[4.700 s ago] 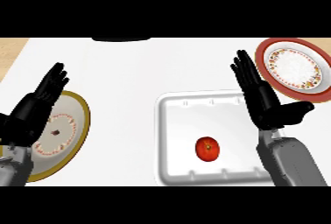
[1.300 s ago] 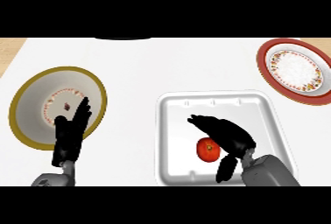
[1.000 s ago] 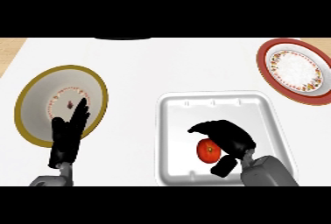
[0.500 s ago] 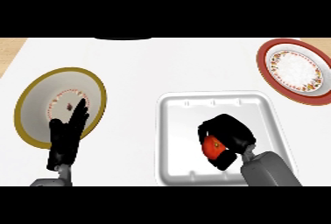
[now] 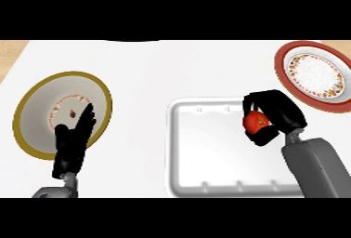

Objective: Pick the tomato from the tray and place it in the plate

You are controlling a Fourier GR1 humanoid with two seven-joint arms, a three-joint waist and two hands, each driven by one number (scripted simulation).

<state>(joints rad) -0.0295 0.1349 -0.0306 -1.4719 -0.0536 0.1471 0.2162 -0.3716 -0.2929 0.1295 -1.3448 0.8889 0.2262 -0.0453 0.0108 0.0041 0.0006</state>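
Observation:
My right hand (image 5: 277,114) is curled round the red tomato (image 5: 254,122) and holds it above the right rim of the white tray (image 5: 205,153). Most of the tomato shows between the thumb and fingers. The red-rimmed plate (image 5: 314,74) lies at the upper right, just beyond that hand. My left hand (image 5: 70,144) rests open at the lower left, its fingers pointing up over the lower right edge of the gold-rimmed plate (image 5: 58,111).
The white counter (image 5: 158,69) runs between the two plates. A strip of wooden surface (image 5: 10,51) shows at the far upper left.
My right hand closed on the tomato in the tray, then lifted it up and to the right, to the tray's right rim. The left hand stayed open over the gold-rimmed plate.

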